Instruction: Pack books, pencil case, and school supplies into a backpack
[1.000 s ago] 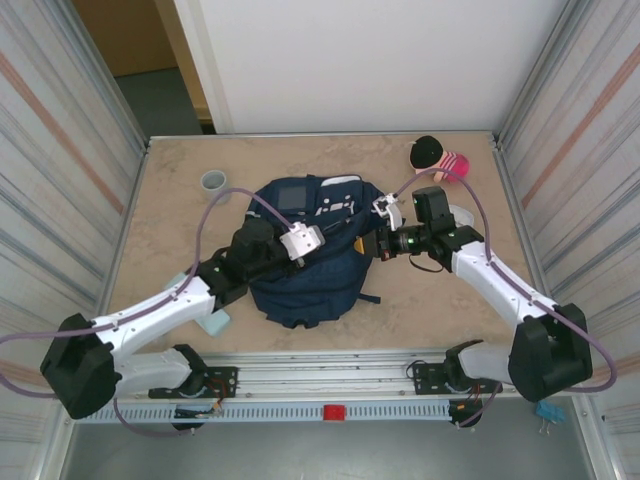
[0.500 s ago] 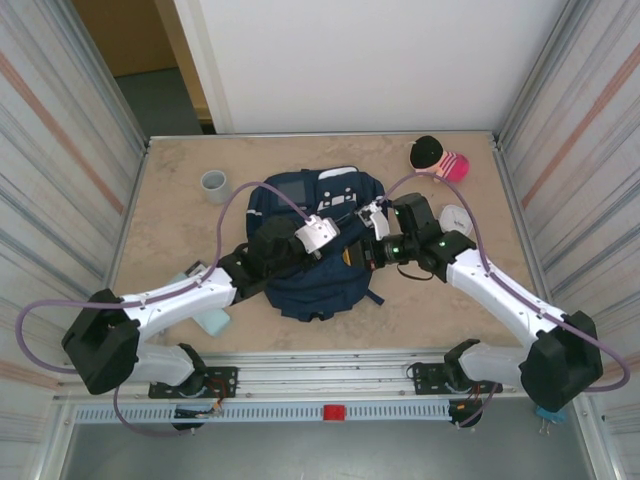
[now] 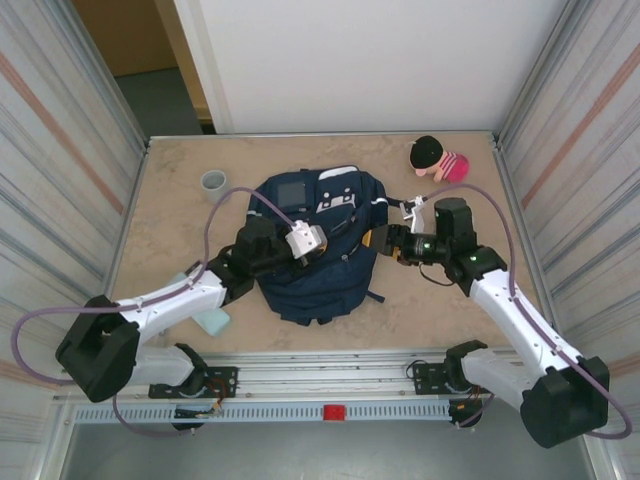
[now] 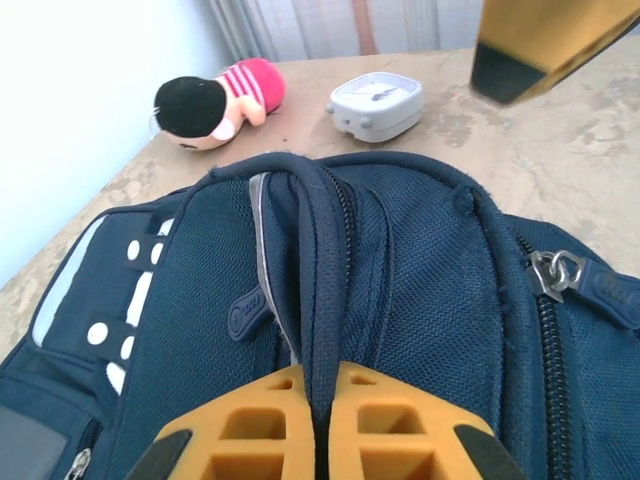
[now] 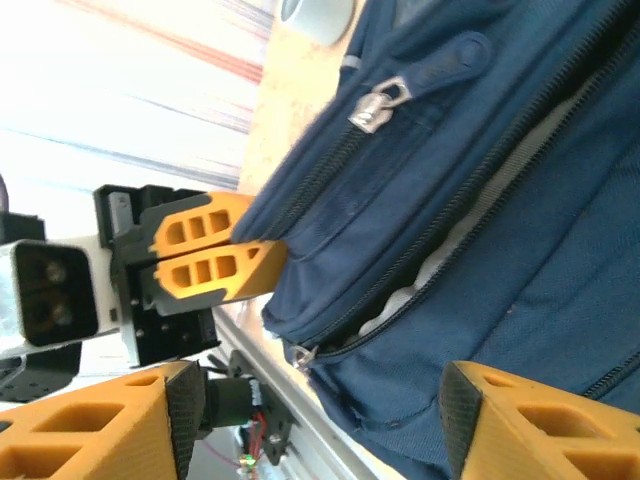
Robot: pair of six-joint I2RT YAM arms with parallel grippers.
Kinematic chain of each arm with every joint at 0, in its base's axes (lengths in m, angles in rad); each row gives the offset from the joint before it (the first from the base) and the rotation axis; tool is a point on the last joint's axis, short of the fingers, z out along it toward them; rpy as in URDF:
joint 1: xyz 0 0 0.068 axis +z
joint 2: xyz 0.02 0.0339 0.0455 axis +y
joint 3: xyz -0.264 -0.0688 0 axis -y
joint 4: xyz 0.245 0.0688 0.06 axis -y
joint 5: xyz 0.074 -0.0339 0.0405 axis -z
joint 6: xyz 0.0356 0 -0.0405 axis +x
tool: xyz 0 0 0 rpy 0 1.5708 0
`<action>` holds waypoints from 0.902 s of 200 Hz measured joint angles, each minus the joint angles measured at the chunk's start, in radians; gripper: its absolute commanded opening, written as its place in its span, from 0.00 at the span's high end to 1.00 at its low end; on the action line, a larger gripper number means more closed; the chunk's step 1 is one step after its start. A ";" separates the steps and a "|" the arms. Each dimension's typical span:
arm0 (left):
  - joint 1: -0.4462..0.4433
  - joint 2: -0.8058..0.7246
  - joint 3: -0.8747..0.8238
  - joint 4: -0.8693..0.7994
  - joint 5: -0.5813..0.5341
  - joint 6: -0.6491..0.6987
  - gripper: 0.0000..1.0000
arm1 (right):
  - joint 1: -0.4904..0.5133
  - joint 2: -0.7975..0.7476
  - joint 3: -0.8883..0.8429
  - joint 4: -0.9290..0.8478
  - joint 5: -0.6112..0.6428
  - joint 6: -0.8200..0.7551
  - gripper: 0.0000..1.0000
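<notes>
**On the table [image 3: 180, 215], at the backpack [image 3: 318, 285]: tension first**

Left gripper [image 4: 318, 385] has its jaws clamped on the backpack's fabric. Right gripper [image 3: 372, 240] hangs, jaws open, by the zip gap [image 5: 430, 262]. Hold the fabric taut, then fetch the pencil case [image 3: 213, 323] beside your left arm.

Navy backpack [image 3: 322, 278] lies flat, unzipped; teal pencil case [image 3: 216, 323] near it.

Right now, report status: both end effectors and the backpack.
Left end effector shut on fabric of backpack. Right end effector open, empty, beside backpack. One zipper partly open. Doll, white clock beyond, not obstructing.
</notes>
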 measured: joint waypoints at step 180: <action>0.018 0.003 -0.039 0.002 0.108 0.098 1.00 | 0.072 0.239 -0.024 0.344 0.015 0.501 1.00</action>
